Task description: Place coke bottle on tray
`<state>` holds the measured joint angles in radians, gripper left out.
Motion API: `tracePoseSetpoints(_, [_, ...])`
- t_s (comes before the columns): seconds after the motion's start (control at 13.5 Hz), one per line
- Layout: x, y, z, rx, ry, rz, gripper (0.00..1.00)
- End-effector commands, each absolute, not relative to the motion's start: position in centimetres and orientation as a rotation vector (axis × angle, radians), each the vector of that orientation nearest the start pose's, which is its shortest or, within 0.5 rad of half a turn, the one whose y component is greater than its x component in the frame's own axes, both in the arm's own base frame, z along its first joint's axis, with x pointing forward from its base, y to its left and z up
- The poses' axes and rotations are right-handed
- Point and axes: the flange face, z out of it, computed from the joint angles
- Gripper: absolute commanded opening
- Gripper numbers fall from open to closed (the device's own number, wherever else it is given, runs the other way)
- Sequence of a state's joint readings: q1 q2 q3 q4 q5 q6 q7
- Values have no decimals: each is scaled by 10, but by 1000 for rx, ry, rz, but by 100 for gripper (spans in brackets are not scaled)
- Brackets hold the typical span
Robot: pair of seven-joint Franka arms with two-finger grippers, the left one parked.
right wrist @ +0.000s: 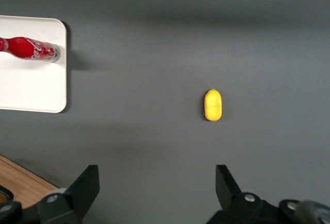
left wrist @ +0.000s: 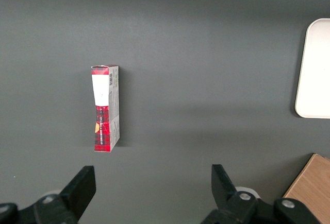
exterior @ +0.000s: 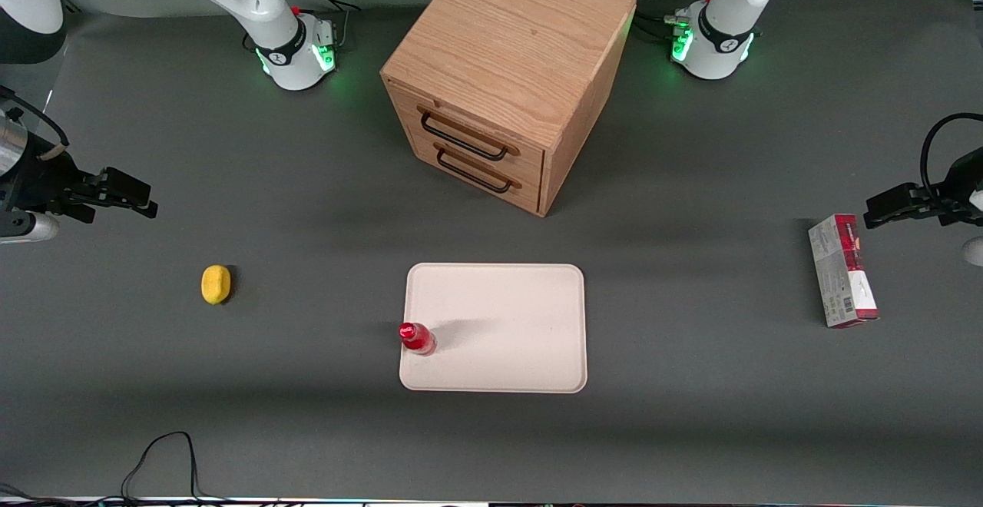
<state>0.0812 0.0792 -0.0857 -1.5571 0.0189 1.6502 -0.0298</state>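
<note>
Progress: the small bright red coke bottle with a red cap [exterior: 417, 338] stands upright on the large flat cream-white rectangular tray [exterior: 507, 315], just inside the rim on the edge toward the working arm's end, so the placing looks done.
Left to do: nothing obvious, judging by the pictures; the bottle sits close to the rim, but within it.
Gripper: the black two-finger gripper [exterior: 130, 193] hangs over the dark grey desk [exterior: 307, 415] at the working arm's end, well apart from the tray; its fingers [right wrist: 82, 189] are spread and hold nothing.
Count: one bottle, one tray, one yellow lemon-shaped object [exterior: 216, 284], one red-and-grey carton [exterior: 842, 270], one wooden drawer box [exterior: 507, 77] with two drawers.
</note>
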Motion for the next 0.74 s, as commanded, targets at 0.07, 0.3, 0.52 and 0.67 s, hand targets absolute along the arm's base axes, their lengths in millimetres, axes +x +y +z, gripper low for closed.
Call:
tracePoseSetpoints(0.07, [584, -2, 601, -3152, -61, -65, 100])
tracePoseSetpoints(0.3, [583, -4, 600, -3152, -54, -56, 100])
tracePoseSetpoints(0.52, [582, -9, 601, -3153, -28, -56, 100])
tracePoseSetpoints(0.67, [582, -9, 601, -3153, -23, -53, 100])
